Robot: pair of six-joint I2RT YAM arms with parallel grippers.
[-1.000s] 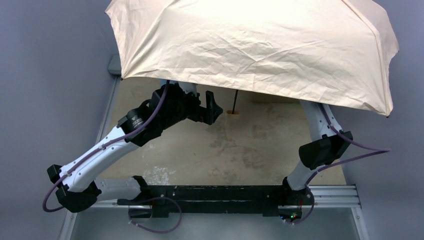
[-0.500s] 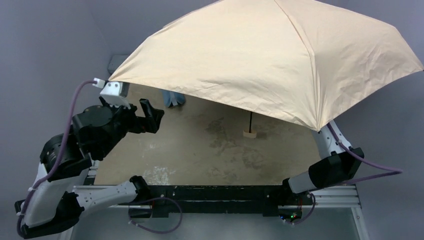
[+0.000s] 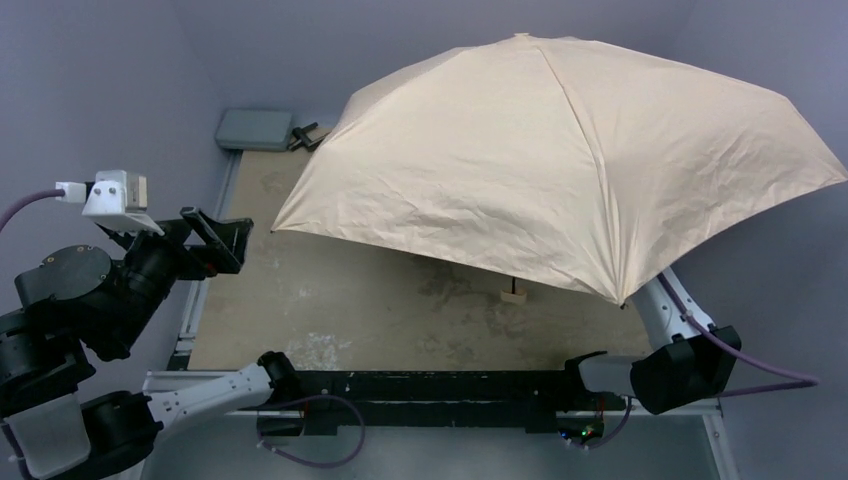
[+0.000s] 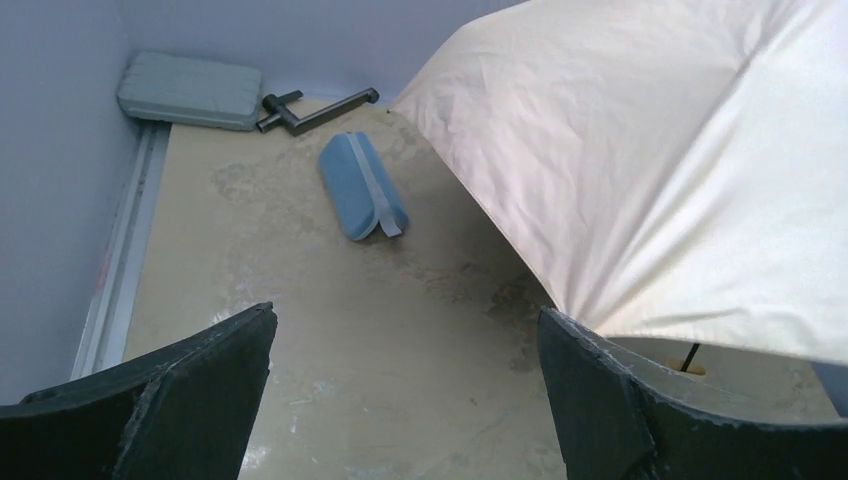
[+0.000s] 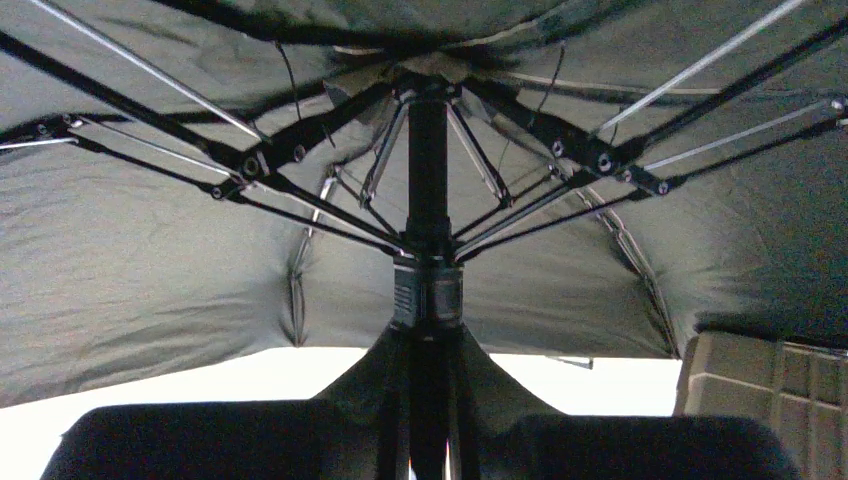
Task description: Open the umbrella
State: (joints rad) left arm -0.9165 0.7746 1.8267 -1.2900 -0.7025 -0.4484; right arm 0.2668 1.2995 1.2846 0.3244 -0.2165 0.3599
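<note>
Umbrella [image 3: 560,160] spread open, filling the upper right of the top view. Its canopy is beige, creased cloth and overhangs the table [image 3: 330,310] at right. The underside is dark, with thin metal ribs fanning out from the hub.

Right pincer [image 5: 428,370] is hidden beneath the canopy from above. Its wrist view shows it clamped narrow on the black shaft [image 5: 428,200]. Cream handle [image 3: 514,295] peeks out below the canopy rim; whether it touches the table is unclear. Tan ribbed box [image 5: 765,400] is cut off at lower right.

Left pincer [image 4: 407,330] is spread wide and holds nothing, at the table's left edge, just left of the canopy rim. Blue pouch [image 4: 362,186], grey case [image 4: 190,90] and black metal bar [image 4: 315,108] lie at upper left.
</note>
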